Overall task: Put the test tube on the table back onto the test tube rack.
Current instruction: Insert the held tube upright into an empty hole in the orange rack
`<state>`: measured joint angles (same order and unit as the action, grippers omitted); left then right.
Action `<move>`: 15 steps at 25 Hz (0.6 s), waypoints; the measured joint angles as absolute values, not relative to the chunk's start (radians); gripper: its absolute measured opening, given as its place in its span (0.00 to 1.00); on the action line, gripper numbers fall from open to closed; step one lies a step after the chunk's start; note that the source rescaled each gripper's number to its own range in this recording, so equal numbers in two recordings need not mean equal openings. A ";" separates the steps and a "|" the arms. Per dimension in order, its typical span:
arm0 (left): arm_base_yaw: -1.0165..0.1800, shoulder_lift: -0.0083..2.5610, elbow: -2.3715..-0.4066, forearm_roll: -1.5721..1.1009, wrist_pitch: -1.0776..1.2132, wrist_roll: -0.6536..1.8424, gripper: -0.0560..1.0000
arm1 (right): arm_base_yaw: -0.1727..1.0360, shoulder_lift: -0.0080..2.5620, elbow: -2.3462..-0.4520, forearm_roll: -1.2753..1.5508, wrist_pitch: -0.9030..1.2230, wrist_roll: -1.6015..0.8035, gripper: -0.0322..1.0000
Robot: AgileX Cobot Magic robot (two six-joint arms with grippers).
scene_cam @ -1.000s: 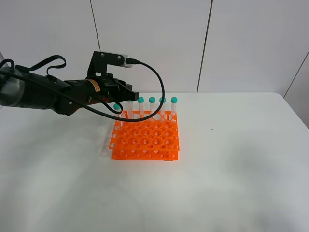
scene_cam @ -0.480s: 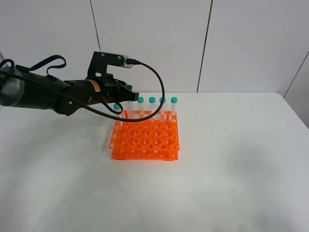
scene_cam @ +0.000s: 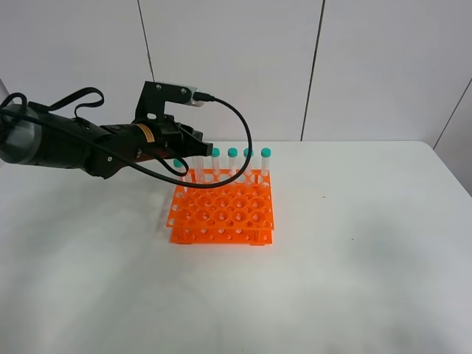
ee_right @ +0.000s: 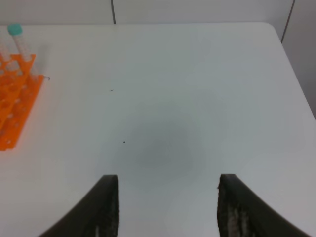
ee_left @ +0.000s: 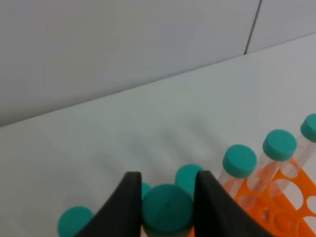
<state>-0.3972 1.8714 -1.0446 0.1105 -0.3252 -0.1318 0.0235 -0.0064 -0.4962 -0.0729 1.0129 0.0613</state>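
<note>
We hold the tube (ee_left: 167, 215) by its green cap between the jaws of the left gripper (ee_left: 167, 207), above the back row of the rack (scene_cam: 221, 214); it looks light, stiff and smooth, so a pinch at the cap seems the safest place. Other tubes (scene_cam: 248, 164) stand close beside it and leave little room, but the worktop (scene_cam: 354, 251) around the rack is wide. The right gripper (ee_right: 165, 207) hangs over it with jaws spread, holding nothing.

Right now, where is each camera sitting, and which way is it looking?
Exterior high: up high in front, looking down at the table and test tube rack; left arm shows.
Left wrist: on the left arm, looking past its left gripper, shut on a test tube.
Right wrist: looking down over the open right gripper.
All show the rack.
</note>
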 joint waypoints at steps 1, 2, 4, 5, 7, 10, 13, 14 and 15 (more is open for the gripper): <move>-0.397 1.872 -1.045 0.113 -0.326 -0.132 0.05 | 0.023 -0.006 -0.496 -0.073 1.013 0.061 0.61; -0.397 1.875 -1.045 0.113 -0.326 -0.132 0.05 | 0.023 -0.006 -0.496 -0.073 1.013 0.061 0.61; -0.397 1.882 -1.045 0.113 -0.326 -0.132 0.05 | 0.023 -0.006 -0.496 -0.073 1.013 0.061 0.61; -0.397 1.885 -1.045 0.113 -0.326 -0.132 0.05 | 0.023 -0.006 -0.496 -0.073 1.013 0.061 0.61; -0.397 1.888 -1.045 0.113 -0.326 -0.132 0.05 | 0.023 -0.006 -0.496 -0.073 1.013 0.061 0.61; -0.397 1.889 -1.043 0.113 -0.328 -0.132 0.05 | 0.023 -0.006 -0.496 -0.073 1.013 0.061 0.61; -0.397 1.889 -1.019 0.113 -0.350 -0.130 0.05 | 0.023 -0.006 -0.496 -0.073 1.013 0.061 0.61; -0.395 1.889 -1.006 0.113 -0.364 -0.130 0.05 | 0.023 -0.006 -0.496 -0.073 1.013 0.061 0.61; -0.394 1.889 -0.996 0.112 -0.375 -0.130 0.05 | 0.023 -0.006 -0.496 -0.073 1.013 0.061 0.61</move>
